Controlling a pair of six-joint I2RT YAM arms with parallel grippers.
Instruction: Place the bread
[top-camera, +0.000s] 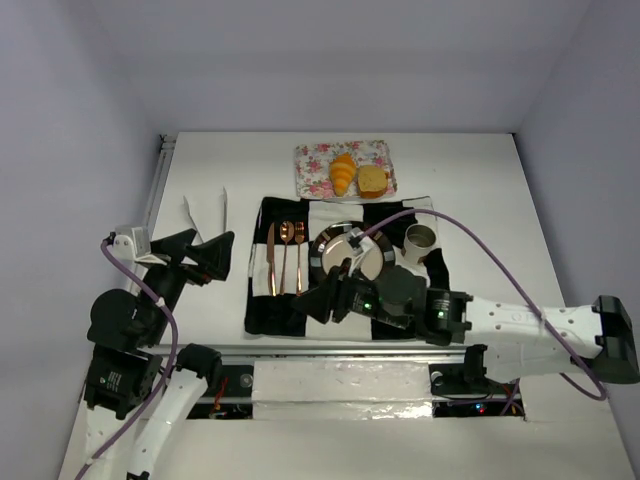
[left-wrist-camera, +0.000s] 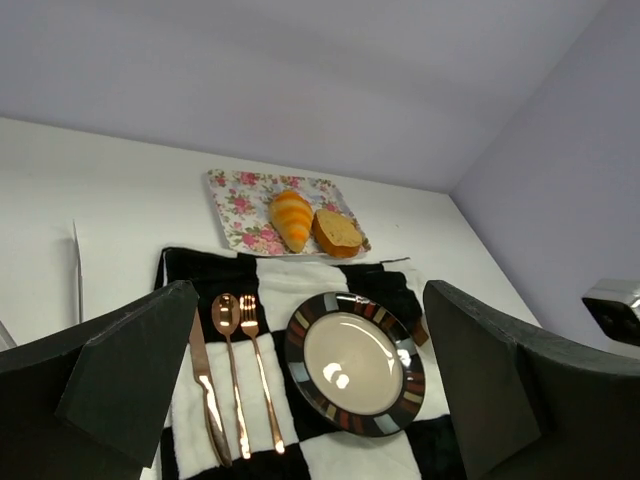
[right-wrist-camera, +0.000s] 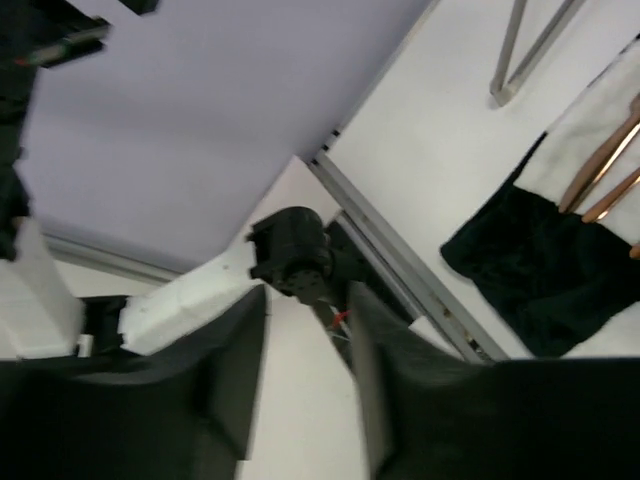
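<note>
The croissant (top-camera: 343, 172) and the squarish bun (top-camera: 373, 180) lie side by side, touching, on the floral tray (top-camera: 312, 160) at the far side of the table, just beyond the black-and-white checked cloth (top-camera: 265, 312). On that cloth sit the striped-rim plate (left-wrist-camera: 297, 340), with copper cutlery (top-camera: 285, 255) to its left and a cup (top-camera: 420, 240) to its right. My left claw (top-camera: 226, 257) hangs left of the cloth, jaws wide apart, holding nothing. My right claw (right-wrist-camera: 307, 330) hovers over the cloth's near part, jaws parted by a narrow gap, empty.
</note>
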